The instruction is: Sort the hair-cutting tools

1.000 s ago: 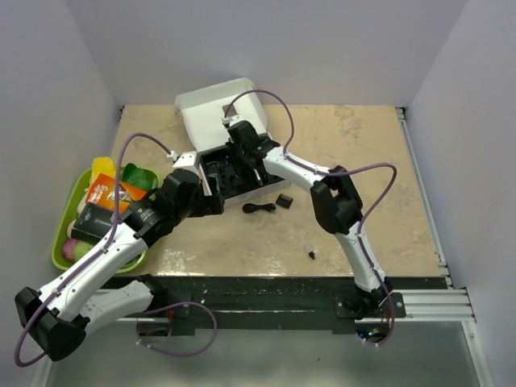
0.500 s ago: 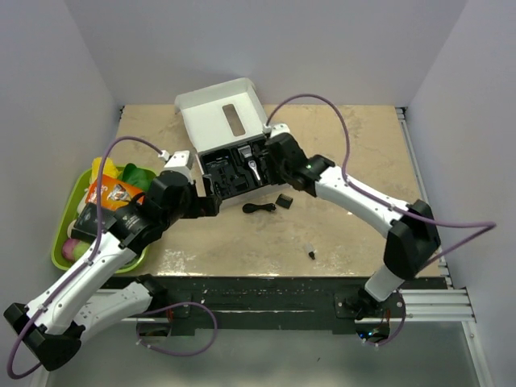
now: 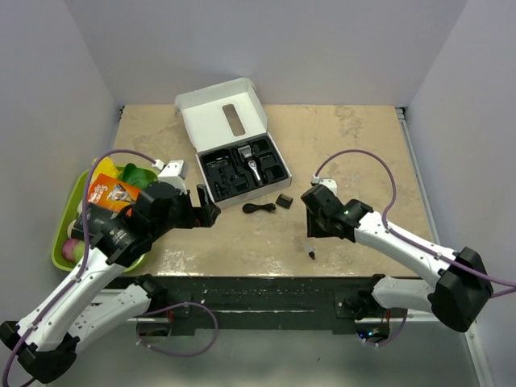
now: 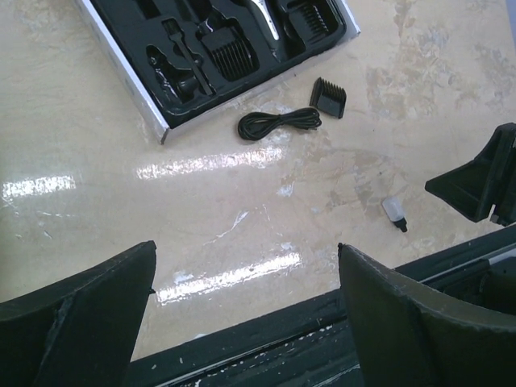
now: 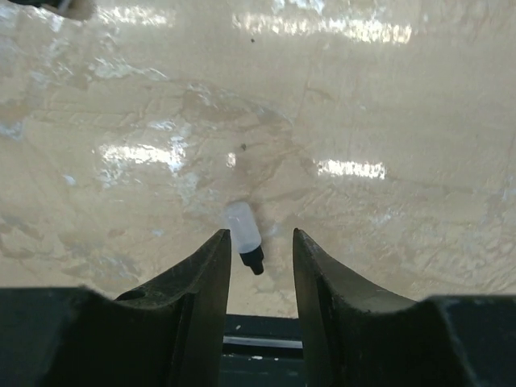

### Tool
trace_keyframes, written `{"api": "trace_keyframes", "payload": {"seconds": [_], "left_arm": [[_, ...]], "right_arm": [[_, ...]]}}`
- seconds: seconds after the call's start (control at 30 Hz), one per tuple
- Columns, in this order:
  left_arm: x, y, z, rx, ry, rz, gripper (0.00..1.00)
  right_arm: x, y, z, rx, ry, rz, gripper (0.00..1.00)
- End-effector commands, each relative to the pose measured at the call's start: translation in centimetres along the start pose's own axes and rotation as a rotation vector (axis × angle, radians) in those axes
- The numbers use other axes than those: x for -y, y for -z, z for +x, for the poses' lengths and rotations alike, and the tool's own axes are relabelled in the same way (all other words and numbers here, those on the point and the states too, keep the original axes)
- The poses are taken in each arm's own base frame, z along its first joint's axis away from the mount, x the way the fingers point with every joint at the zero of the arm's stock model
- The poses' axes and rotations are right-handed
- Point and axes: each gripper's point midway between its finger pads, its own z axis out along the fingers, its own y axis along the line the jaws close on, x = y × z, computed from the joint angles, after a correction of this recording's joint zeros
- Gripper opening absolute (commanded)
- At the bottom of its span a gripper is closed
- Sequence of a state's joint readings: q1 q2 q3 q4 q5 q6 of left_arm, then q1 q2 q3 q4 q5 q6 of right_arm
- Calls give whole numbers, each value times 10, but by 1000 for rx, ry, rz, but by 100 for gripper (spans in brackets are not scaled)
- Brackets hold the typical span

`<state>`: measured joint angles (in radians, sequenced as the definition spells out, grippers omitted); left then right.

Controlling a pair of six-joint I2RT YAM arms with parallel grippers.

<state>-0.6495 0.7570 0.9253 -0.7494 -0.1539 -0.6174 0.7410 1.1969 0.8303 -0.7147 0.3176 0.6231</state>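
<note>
The right gripper has left the box (clipper apparently inside) for the small bottle.

We log two arms of the same make. The left arm has white shell links with black joint housings and a bulky black block at the wrist. The right arm has the same white links, with a black elbow and a black shoulder. A purple cable loops off the left arm, and a second purple cable loops off the right arm. The left gripper has matte black fingers, broad and wedge-shaped with rough, chipped edges. On the right gripper we see black wedge-shaped pieces, straight-edged and tapering to narrow tips.
</note>
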Motion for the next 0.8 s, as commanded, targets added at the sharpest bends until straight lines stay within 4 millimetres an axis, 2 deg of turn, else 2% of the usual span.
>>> {"api": "trace_keyframes", "payload": {"seconds": [0.0, 0.13, 0.33, 0.67, 0.77], "left_arm": [[5, 2, 9, -17, 12, 45, 98], [5, 3, 12, -16, 14, 58, 98], [6, 4, 16, -22, 17, 73, 98], [4, 1, 22, -36, 11, 75, 98], [3, 0, 23, -38, 10, 72, 98]], "right_arm": [[3, 3, 22, -56, -104, -7, 39], [-2, 2, 32, -85, -118, -36, 39], [-4, -14, 53, -152, -117, -29, 40], [-16, -32, 55, -174, -94, -26, 41], [-14, -39, 59, -187, -91, -5, 41]]}}
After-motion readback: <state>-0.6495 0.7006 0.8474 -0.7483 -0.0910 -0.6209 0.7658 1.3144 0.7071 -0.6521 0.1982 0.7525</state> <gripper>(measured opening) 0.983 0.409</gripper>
